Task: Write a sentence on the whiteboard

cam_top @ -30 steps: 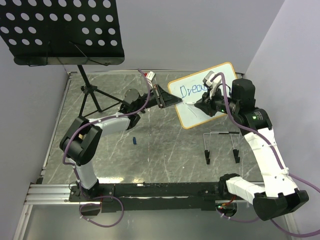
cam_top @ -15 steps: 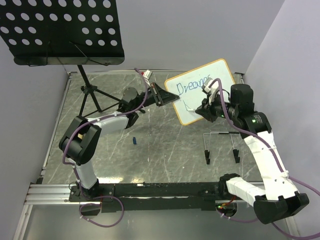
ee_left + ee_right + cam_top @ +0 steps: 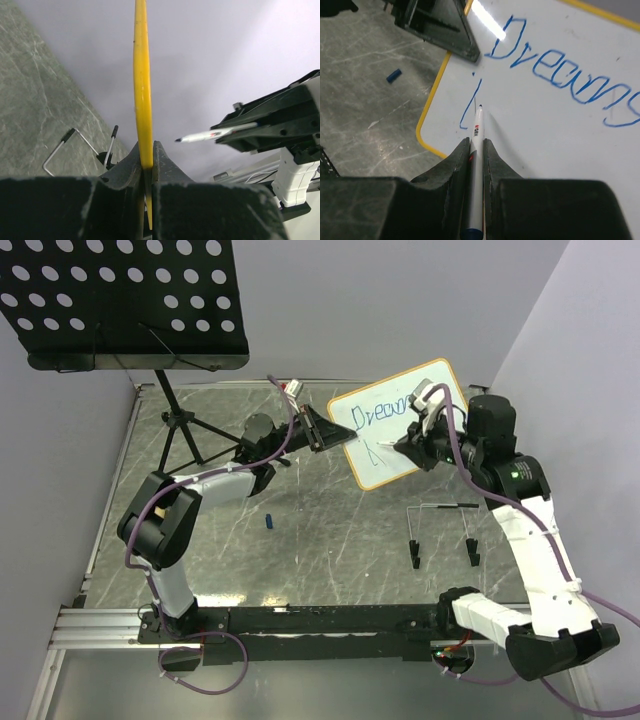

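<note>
- whiteboard [image 3: 395, 435]: looks light, stiff and slick, so grip its frame edge; it is held tilted above the table [image 3: 330, 530].
- left hand [image 3: 146, 152] pinches that edge.
- right hand [image 3: 476, 146] pinches the marker [image 3: 478, 125], tip near the sentence [image 3: 555, 80].

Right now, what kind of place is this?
Probably a robot lab bench: left arm and right arm bolted to a rail, plain walls around a marbled table, a music stand.
</note>
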Tool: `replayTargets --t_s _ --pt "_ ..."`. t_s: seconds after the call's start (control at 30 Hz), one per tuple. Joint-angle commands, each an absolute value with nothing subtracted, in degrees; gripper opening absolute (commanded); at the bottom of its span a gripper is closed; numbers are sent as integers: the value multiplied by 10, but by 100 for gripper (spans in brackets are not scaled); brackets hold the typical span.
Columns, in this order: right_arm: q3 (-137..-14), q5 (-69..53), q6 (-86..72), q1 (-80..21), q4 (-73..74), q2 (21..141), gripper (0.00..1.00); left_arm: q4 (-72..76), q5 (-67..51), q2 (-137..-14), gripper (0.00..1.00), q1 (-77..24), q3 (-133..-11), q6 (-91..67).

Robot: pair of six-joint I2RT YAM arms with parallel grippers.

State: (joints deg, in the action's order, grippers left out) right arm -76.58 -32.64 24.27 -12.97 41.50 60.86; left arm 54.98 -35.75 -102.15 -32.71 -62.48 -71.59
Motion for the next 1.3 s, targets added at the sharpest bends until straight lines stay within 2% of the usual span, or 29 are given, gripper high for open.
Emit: replayTargets --t_s 0.0,0.87,1.27 --pt "-819 -339 229 -127 393 612 0 641 -371 -1001 1 -329 -635 -723" --pt "-758 -307 227 -127 392 627 0 669 -369 -1005 1 -330 -642 -744" --pt "-766 -352 219 -122 391 593 0 656 -366 -1013 1 -330 -646 -737"
